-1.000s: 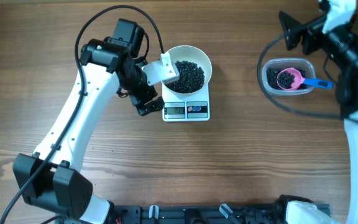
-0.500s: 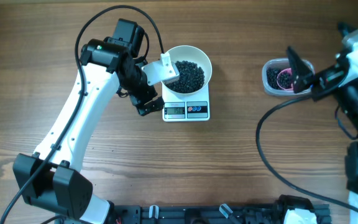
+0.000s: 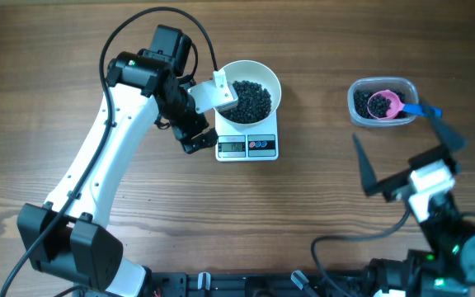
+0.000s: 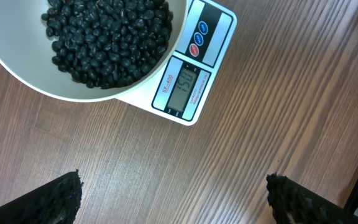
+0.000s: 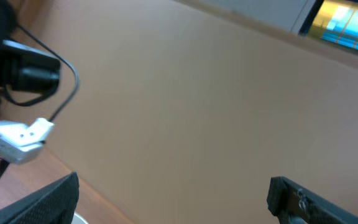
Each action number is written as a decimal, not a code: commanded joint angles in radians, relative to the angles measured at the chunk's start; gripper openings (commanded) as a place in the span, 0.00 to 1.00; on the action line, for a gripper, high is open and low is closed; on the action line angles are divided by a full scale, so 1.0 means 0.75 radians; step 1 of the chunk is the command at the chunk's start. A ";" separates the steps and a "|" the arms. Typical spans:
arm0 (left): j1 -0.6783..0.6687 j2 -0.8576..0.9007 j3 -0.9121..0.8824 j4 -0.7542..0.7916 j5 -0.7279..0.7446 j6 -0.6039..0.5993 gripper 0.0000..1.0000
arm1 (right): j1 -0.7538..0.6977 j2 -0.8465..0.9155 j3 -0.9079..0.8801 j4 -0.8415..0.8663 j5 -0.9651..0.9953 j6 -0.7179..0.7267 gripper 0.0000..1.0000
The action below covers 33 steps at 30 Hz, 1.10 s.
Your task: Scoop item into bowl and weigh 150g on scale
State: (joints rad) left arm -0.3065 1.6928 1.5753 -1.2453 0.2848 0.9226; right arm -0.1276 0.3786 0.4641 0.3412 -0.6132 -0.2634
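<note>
Left gripper point(image 3: 210, 117): jaws spread wide, nothing between them. One finger sits by the upper-left rim of the bowl point(image 3: 275, 86), the other by the left end of the scale point(image 3: 247, 147). Whether either touches, I cannot tell.
Right gripper point(image 3: 404, 153): released, jaws wide apart and empty, raised off the table point(image 3: 303, 214) at lower right, well apart from the tub point(image 3: 355, 92).
Beans point(image 3: 250, 101): a dark heap in the bowl, which stands on the scale at upper centre. More lie in the tub at upper right.
Scoop point(image 3: 383, 105): pink with a blue handle, lying in the tub with its handle over the right rim.
Left wrist view only: the left gripper point(image 4: 176, 202) shows only its two dark fingertips in the bottom corners, with bare wood between them. Beans point(image 4: 104, 37) fill the bowl point(image 4: 17, 68) at upper left. The scale point(image 4: 191, 87) display shows digits that look like 150, but they are faint.
Right wrist view only: the right gripper point(image 5: 173, 202) points off the table at a plain tan surface. A dark device with a cable sits at the left edge.
Overhead only: both arms, tub and scoop together.
</note>
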 commanded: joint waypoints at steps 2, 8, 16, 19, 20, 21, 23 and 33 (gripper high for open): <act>0.002 0.017 -0.008 0.001 0.002 0.017 1.00 | 0.048 -0.207 -0.198 0.091 0.092 0.003 1.00; 0.002 0.017 -0.008 0.001 0.003 0.017 1.00 | 0.053 -0.459 -0.355 0.088 0.137 0.007 1.00; 0.002 0.017 -0.008 0.001 0.002 0.017 1.00 | 0.138 -0.500 -0.517 0.120 0.731 0.593 1.00; 0.002 0.017 -0.008 0.001 0.002 0.017 1.00 | 0.158 -0.500 -0.568 0.146 0.787 0.601 1.00; 0.002 0.017 -0.008 0.001 0.002 0.017 1.00 | 0.163 -0.500 -0.589 0.174 0.798 0.600 1.00; 0.002 0.017 -0.008 0.001 0.002 0.017 1.00 | 0.166 -0.500 -0.615 0.216 0.798 0.601 1.00; 0.002 0.017 -0.008 0.001 0.003 0.017 1.00 | 0.166 -0.500 -0.612 0.231 0.792 0.630 1.00; 0.002 0.017 -0.008 0.001 0.003 0.017 1.00 | 0.166 -0.500 -0.612 -0.431 0.791 0.634 1.00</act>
State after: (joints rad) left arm -0.3065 1.6928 1.5753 -1.2449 0.2848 0.9226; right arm -0.0090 0.0139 0.0059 0.1688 -0.0391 0.1982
